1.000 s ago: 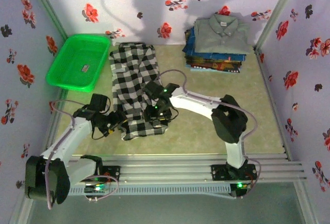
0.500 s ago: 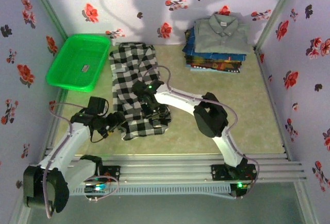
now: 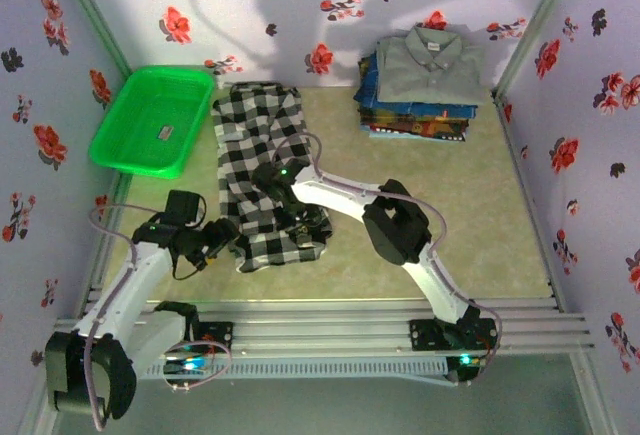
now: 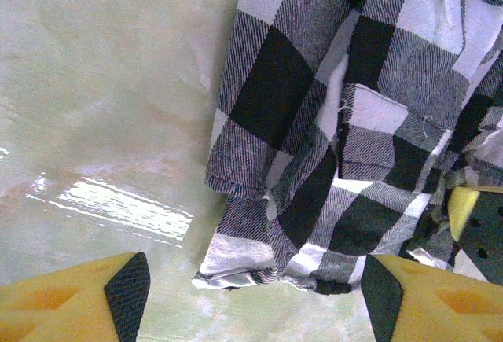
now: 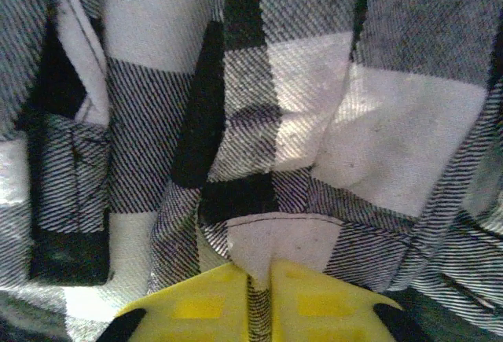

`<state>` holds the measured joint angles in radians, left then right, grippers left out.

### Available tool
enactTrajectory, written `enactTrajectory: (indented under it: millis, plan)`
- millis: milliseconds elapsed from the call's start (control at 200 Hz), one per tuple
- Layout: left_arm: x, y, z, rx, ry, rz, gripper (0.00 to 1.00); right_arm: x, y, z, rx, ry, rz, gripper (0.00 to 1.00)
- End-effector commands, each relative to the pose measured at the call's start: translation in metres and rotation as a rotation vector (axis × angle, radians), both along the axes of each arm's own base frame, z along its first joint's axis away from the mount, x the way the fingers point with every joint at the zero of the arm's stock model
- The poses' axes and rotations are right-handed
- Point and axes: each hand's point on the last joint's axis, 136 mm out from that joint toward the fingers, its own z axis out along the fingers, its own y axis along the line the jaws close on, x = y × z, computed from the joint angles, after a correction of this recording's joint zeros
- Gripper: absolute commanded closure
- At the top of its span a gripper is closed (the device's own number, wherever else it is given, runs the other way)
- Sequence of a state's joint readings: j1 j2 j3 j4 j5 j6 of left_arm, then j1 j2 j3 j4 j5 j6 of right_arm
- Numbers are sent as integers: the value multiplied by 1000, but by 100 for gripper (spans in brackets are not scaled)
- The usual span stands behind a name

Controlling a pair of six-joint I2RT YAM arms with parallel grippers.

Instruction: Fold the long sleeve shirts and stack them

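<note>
Around: green basket back-left, folded shirt stack back-right.
Left claw: wide apart over checked shirt's edge.
Right claw: pinching a fold of it.

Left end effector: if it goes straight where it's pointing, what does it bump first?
Most likely the hem of the checked shirt, just ahead of the open left end effector; depth is unclear.

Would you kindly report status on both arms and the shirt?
Right gripper, jaws shut on checked shirt. Left gripper, jaws open over its hem. Nothing in the way.
</note>
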<state>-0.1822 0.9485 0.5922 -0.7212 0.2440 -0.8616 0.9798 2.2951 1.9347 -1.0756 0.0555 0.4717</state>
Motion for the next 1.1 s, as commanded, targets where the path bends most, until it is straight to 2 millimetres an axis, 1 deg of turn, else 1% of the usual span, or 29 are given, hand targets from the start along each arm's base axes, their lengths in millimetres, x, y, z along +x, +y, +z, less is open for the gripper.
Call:
enactTrajectory:
  millis: [0,70,160,245,410,580,650,770,830,965,1005,1065,1095]
  plan:
    - [-8,7,-4,20,22,4,26,3,5,20,15,-28,13,94]
    - [-9,8,-5,23,25,4,26,1,10,30,45,-23,18,98]
    - [-10,9,-5,23,25,4,26,-1,14,44,81,-19,18,99]
    - [-10,9,-5,24,27,7,25,-5,15,53,106,-8,13,99]
    - [-11,10,-7,25,29,8,26,-16,18,57,138,44,6,100]
    - [-12,10,-9,25,33,12,26,-25,23,70,177,62,7,100]
    - [-13,12,-10,30,37,21,26,-29,22,68,171,84,10,100]
    - [-13,13,-12,25,33,40,25,-37,20,58,155,123,13,100]
    - [-13,12,-13,23,33,45,25,-40,19,51,150,137,7,100]
    - [-13,12,-13,17,24,54,25,-44,19,28,126,170,-4,96]
    - [-13,13,-12,19,22,59,24,-45,18,23,123,176,-9,93]
    - [-13,14,-10,19,15,69,24,-47,23,19,145,194,-14,82]
    - [-13,15,-9,21,12,76,23,-49,28,20,173,208,-17,77]
